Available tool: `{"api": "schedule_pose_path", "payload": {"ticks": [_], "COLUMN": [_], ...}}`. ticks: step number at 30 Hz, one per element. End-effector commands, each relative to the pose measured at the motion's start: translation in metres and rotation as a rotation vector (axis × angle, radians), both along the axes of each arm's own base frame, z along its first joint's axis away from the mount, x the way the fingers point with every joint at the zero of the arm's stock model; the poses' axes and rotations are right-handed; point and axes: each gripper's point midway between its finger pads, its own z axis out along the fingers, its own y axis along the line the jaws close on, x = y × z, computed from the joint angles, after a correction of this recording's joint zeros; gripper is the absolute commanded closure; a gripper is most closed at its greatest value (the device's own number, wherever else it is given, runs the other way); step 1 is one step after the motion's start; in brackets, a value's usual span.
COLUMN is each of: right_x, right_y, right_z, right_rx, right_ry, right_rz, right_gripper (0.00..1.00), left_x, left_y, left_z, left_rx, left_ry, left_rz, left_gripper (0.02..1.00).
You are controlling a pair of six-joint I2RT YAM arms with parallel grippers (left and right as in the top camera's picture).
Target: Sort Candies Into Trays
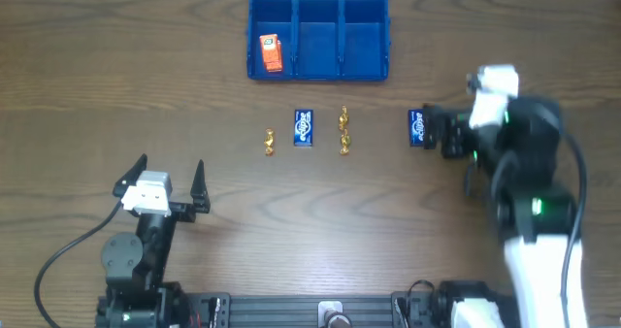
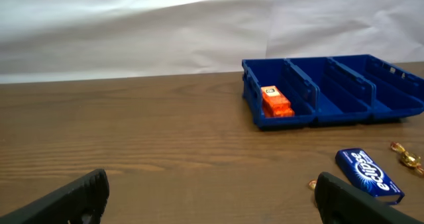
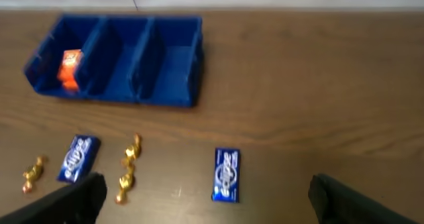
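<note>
Right arm looks to be lining up a pick. right gripper (image 3: 207, 184) is hovering above the table (image 1: 116, 56) with jaws wide apart and nothing in them. right blue pack (image 3: 226, 174) is lying flat on the wood, showing between the two fingers in the wrist view, and no contact can be made out. left gripper (image 1: 171, 165) is sitting near its own base, jaws also apart and empty, well apart from every candy. tray (image 1: 318, 76) is standing at the far side of the table, with orange candy (image 1: 271, 52) lying in its leftmost compartment in the top view; nothing is showing in the middle and right compartments. Waiting on the table in a loose row: left gold candy (image 1: 270, 141), centre blue pack (image 1: 304, 127) just beside it, then upper gold candy (image 1: 343, 121) and lower gold candy (image 1: 344, 144) close together. Judging by that, sorting is barely under way: two pieces in, five out. The next move probably calls for the right gripper coming down until its fingertips are nearly skimming the wood, straddling the pack across its narrow width, closing, lifting clear, then carrying it to a compartment other than the orange one. The pack is thin and flat, so height is likely the tricky part.
</note>
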Motion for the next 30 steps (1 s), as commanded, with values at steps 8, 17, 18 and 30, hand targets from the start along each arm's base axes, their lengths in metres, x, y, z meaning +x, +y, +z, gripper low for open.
{"api": "schedule_pose_path", "payload": {"ticks": [8, 17, 18, 30], "right_x": [0.057, 0.066, 0.067, 0.065], "right_y": [-0.004, 0.002, 0.004, -0.002], "right_z": [-0.106, -0.186, -0.191, -0.225], "right_rx": [-0.017, -0.02, -0.022, -0.109], "right_ry": [0.481, 0.659, 0.668, 0.735], "right_rz": [-0.008, 0.011, 0.015, -0.031], "right_gripper": [0.003, 0.003, 0.003, 0.003], "left_x": [-0.001, -0.001, -0.001, -0.001], "left_y": [-0.004, -0.004, -0.004, -0.004], "left_z": [-0.016, -0.016, -0.016, -0.016], "left_rx": [0.011, 0.011, 0.011, 0.011], "left_ry": [0.045, 0.045, 0.045, 0.045], "left_rz": [-0.025, -0.025, -0.025, -0.025], "left_gripper": [0.02, 0.02, 0.02, 0.018]}}
